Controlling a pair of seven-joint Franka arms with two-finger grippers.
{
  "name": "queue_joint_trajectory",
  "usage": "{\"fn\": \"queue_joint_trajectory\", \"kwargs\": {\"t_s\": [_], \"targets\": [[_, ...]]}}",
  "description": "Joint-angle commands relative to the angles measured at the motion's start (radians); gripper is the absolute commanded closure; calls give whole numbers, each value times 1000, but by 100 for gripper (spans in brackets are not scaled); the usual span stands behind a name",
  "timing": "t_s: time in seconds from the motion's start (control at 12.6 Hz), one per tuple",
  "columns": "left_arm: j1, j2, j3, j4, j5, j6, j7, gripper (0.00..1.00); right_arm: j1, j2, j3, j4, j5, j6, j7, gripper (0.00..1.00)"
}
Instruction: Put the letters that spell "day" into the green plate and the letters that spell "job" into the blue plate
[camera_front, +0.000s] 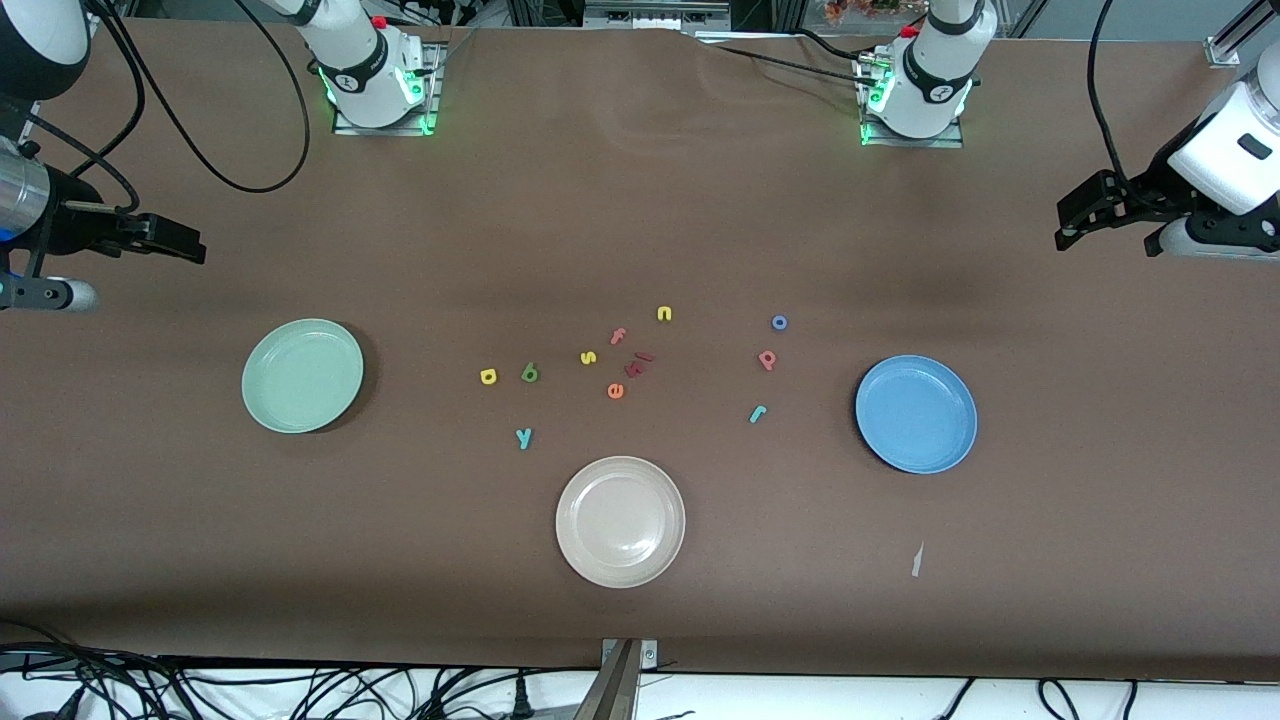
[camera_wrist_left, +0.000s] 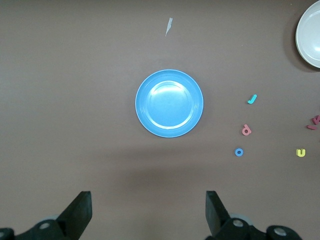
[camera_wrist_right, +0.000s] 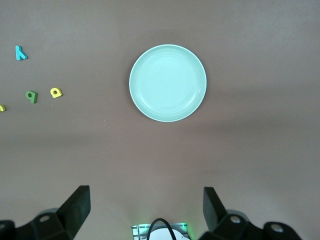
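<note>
On the table: green plate (camera_front: 302, 375) pale mint, round | both pincers apart, holding nothing

Even, bright overhead light across brown table (camera_front: 640, 200). Soft broad shadow bands cast on cloth below each raised gripper. Glare patch seen on blue plate (camera_wrist_left: 169, 103) under left gripper (camera_wrist_left: 148, 215); fainter sheen on beige plate (camera_front: 620, 521). Green plate (camera_wrist_right: 168, 83) evenly lit. Letters kept sharp; fingers (camera_wrist_right: 75, 207) rendered as dark silhouettes.

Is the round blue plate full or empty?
Empty. The round blue plate holds nothing; the teal foam "j" and blue foam "o" lie on the table beside it.
</note>
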Motion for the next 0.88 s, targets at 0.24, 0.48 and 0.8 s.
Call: {"fn": "queue_joint_trajectory", "kwargs": {"t_s": [0.24, 0.48, 0.8], "targets": [[3, 8, 0, 22, -17, -16, 9, 0, 3, 5, -2, 17, 0, -4, 5, 0], [3, 8, 0, 22, -19, -16, 10, 0, 2, 5, -4, 17, -1, -1, -4, 0], [2, 8, 0, 22, -17, -16, 9, 0, 7, 8, -2, 11, -1, 0, 2, 0]]}}
